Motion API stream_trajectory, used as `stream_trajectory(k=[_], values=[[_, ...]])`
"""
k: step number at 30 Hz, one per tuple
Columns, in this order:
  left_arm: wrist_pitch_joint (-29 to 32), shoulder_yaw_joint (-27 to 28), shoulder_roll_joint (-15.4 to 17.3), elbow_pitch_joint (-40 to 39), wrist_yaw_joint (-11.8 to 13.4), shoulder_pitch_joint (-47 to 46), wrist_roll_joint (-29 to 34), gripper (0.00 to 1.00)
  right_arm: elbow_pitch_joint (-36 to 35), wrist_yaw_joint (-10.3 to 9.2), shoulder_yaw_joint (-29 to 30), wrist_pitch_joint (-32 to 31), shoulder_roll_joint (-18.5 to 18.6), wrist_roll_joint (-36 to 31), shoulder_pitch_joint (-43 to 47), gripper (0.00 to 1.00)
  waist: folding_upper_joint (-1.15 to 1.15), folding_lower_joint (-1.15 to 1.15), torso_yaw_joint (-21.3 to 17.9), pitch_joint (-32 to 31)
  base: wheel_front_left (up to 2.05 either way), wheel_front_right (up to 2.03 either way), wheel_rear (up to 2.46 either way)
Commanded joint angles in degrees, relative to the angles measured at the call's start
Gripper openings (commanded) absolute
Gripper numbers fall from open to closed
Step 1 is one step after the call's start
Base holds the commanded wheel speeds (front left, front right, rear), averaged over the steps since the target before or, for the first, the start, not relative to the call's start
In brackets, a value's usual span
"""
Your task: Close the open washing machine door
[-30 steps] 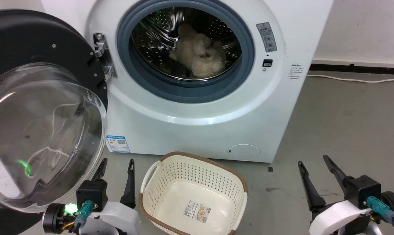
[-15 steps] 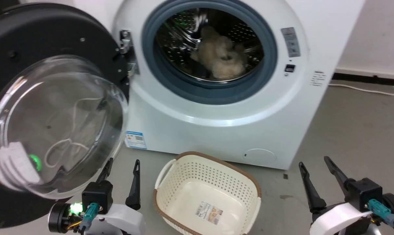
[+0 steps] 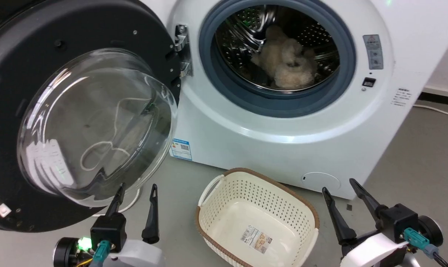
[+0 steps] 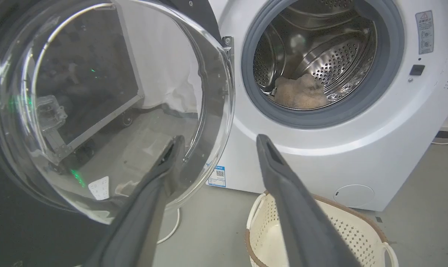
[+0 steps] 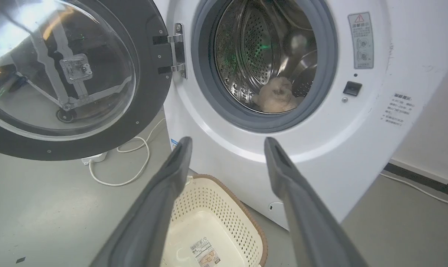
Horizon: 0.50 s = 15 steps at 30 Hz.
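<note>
One washing machine door [image 3: 86,122] stands swung wide open at the left of the one white washing machine [image 3: 283,148], hung by a metal hinge [image 3: 182,52] at its right edge. It is a round glossy-black disc with a clear bulging glass bowl at its centre, streaked with reflections. One grey rubber ring [image 3: 209,74] frames the steel drum [image 3: 246,22], where one fluffy beige item [image 3: 283,63] lies. One cream perforated basket [image 3: 268,196] sits on the floor near the machine's front, between the two grippers. The left gripper [image 3: 137,186] is low and near, its fingers pointing up below the bowl's lower edge, spread apart and empty; whether it touches the glass I cannot tell. The right gripper [image 3: 338,184], at the near right, is well apart from the door, its fingers also spread and holding nothing.
</note>
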<state>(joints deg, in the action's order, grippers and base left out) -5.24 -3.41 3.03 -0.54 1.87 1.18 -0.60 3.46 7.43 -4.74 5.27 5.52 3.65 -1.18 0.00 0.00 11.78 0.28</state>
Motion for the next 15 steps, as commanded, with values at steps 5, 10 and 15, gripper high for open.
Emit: stream_trajectory(k=[5, 10, 15], values=[[-1.26, -0.57, 0.20, -0.53, 0.48, 0.98, -0.11, 1.00, 0.62, 0.02, -1.09, 1.23, 0.70, 0.85, -0.92, 1.00, 0.00, 0.00, 1.34, -0.09, 0.00, 0.00, 0.00], [-1.86, -0.85, 0.46, -0.40, 0.47, 1.13, -0.07, 1.00, 0.76, 0.03, -1.63, 1.83, 0.96, 1.37, -0.51, 1.00, 0.00, 0.00, 2.42, -0.24, 0.00, 0.00, 0.00], [-2.46, -1.20, 0.56, -0.38, 0.63, 1.28, -0.02, 1.00, 0.99, 0.03, -1.88, 2.43, 1.11, 1.77, -0.12, 1.00, 0.00, 0.00, 3.54, -0.38, 0.00, 0.00, 0.00]])
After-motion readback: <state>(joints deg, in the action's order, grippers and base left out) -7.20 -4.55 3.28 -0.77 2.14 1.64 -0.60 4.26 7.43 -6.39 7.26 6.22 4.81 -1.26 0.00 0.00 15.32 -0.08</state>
